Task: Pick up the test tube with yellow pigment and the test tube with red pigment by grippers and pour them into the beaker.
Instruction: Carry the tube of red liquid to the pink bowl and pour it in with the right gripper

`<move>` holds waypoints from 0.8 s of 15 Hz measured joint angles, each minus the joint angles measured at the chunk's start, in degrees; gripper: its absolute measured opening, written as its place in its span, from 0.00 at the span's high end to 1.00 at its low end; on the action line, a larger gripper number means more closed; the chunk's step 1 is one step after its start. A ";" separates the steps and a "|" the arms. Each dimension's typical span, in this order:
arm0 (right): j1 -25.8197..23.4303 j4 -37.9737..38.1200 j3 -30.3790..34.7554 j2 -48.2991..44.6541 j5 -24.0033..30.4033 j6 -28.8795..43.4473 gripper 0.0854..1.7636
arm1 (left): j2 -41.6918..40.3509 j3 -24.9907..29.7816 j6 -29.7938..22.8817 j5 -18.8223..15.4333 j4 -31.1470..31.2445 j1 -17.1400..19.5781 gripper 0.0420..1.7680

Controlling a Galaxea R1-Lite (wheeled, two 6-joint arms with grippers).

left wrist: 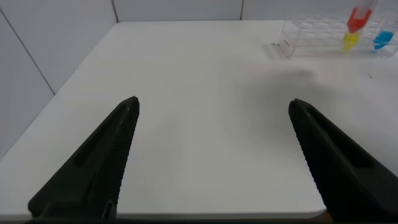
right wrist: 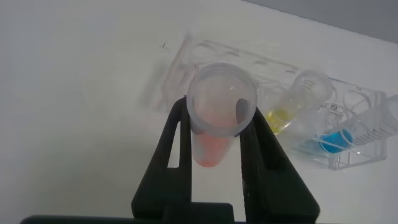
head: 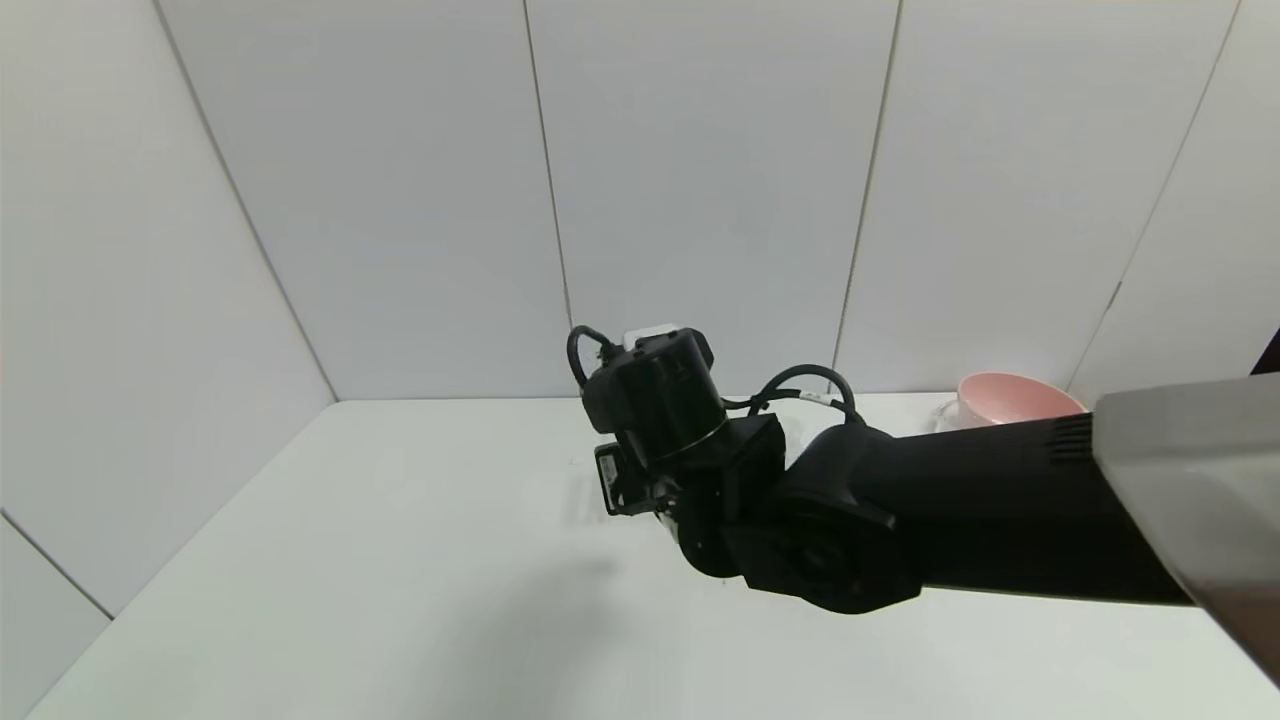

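Right gripper [right wrist: 221, 134] clamped on the test tube with red pigment [right wrist: 219, 118], lifted above the rack [right wrist: 273, 112].

Its two black fingers [right wrist: 177, 155] pinch the tube just under the ridged top, tube upright, red-orange liquid showing between them. Just beyond the gripper, in the clear rack, stands the test tube with yellow pigment [right wrist: 292, 106], and beside that a blue-liquid tube [right wrist: 348, 134]. In the head view the right arm [head: 900, 500] reaches across the white table [head: 350, 560], a pink bowl [head: 1015, 400] behind it; the beaker cannot be made out. The left gripper [left wrist: 211, 155] hangs spread wide and empty, well apart from the rack.
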 joint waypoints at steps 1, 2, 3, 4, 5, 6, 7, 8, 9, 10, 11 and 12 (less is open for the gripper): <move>0.00 -0.13 2.60 -1.66 2.28 -0.78 0.74 | 0.00 0.00 -0.02 0.00 -0.02 0.00 0.03; 0.05 -0.16 5.02 -3.28 4.55 -1.28 0.74 | 0.00 0.00 -0.02 0.02 -0.02 0.00 0.03; 0.06 -0.18 8.11 -5.29 7.40 -1.83 0.74 | 0.00 0.00 -0.02 0.02 -0.02 0.00 0.03; 0.05 -0.41 10.83 -7.06 9.75 -2.43 0.74 | 0.00 0.00 -0.02 0.02 0.00 0.00 0.03; -0.22 -0.95 13.67 -8.92 12.54 -3.61 0.74 | 0.00 0.00 -0.02 0.02 -0.02 0.00 0.03; -0.69 -2.08 16.70 -10.86 15.38 -5.39 0.74 | 0.00 0.00 -0.02 0.00 -0.02 0.00 0.03; -1.46 -3.94 20.46 -13.17 18.59 -8.29 0.74 | 0.00 0.00 -0.02 0.02 0.00 0.00 0.03; -2.21 -5.74 23.48 -14.96 20.83 -11.02 0.74 | 0.00 0.00 -0.02 0.02 -0.02 0.00 0.03; -3.36 -7.96 26.99 -17.05 23.43 -14.37 0.74 | 0.00 0.00 -0.02 0.02 -0.02 0.00 0.03; -4.88 -9.87 30.05 -19.02 26.44 -16.84 0.74 | 0.00 0.00 -0.02 0.02 -0.02 0.00 0.03; -6.73 -11.12 32.74 -20.98 29.87 -18.62 0.74 | 0.00 0.00 -0.02 0.02 -0.02 0.00 0.03; -8.98 -11.36 34.87 -22.88 32.87 -19.88 0.74 | 0.00 0.00 -0.02 0.02 0.00 0.00 0.03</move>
